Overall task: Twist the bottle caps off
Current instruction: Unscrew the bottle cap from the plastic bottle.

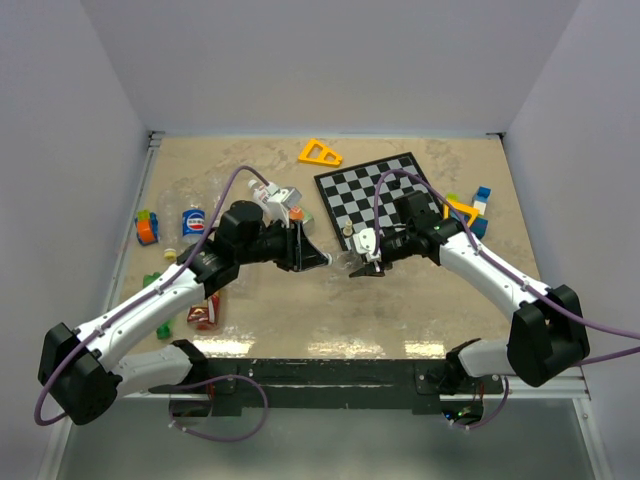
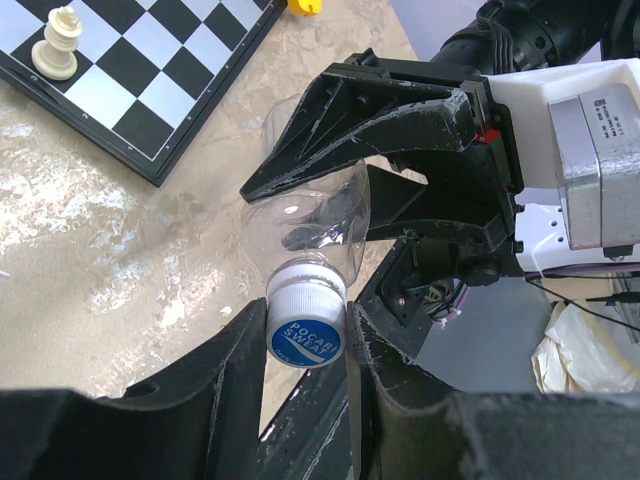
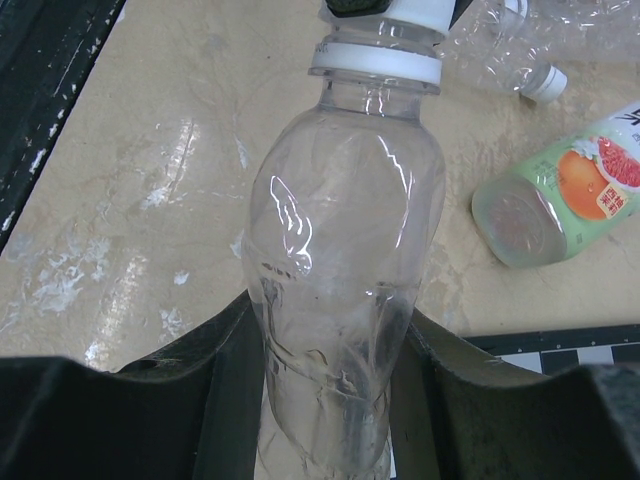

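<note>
A clear unlabelled bottle [image 3: 345, 260] hangs tilted, cap end higher, above the table between my two arms [image 1: 340, 262]. My right gripper [image 3: 335, 350] is shut on its lower body, which is dented between the fingers. The bottle's cap [image 2: 305, 340] is white with a blue printed top, and my left gripper [image 2: 304, 312] is shut on it, one finger on each side. In the top view the left gripper [image 1: 318, 257] and right gripper [image 1: 362, 262] face each other near the table's middle. A white neck ring [image 3: 375, 60] shows just below the cap.
A chessboard [image 1: 385, 195] with a white chess piece [image 2: 57, 45] lies behind the grippers. A green-and-orange labelled bottle [image 3: 565, 195] and another clear bottle [image 3: 510, 50] with a white cap [image 3: 547, 83] lie nearby. The blue cola bottle [image 1: 193, 222], red-yellow bottle [image 1: 205, 313] and toy blocks [image 1: 475, 210] lie at the sides.
</note>
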`<state>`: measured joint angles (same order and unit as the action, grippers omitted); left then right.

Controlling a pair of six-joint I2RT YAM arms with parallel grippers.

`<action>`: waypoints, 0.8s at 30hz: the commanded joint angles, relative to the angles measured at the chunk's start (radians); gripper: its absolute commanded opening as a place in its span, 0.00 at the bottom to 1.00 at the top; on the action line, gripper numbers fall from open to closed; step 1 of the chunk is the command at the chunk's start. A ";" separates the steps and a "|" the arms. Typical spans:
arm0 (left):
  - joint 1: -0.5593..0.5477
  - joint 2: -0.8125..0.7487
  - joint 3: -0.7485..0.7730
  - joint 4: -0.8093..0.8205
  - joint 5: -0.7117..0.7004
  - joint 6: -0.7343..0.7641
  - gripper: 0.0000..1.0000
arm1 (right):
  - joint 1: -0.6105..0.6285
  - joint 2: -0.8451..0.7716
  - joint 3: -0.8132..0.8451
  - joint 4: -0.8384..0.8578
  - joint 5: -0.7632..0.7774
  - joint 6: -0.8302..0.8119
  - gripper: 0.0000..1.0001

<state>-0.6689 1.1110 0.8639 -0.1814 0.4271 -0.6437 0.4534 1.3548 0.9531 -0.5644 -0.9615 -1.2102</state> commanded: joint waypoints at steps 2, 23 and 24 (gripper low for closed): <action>0.048 -0.010 0.007 0.022 -0.027 0.022 0.00 | -0.019 -0.020 -0.010 -0.091 0.033 -0.017 0.00; 0.048 0.030 0.032 0.031 0.070 0.049 0.60 | -0.019 -0.020 -0.010 -0.092 0.035 -0.017 0.00; 0.048 0.032 0.034 0.030 0.076 0.053 0.65 | -0.019 -0.020 -0.010 -0.089 0.037 -0.017 0.00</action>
<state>-0.6388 1.1370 0.8639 -0.1703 0.4793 -0.6201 0.4419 1.3548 0.9474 -0.6109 -0.9333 -1.2129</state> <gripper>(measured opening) 0.573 0.461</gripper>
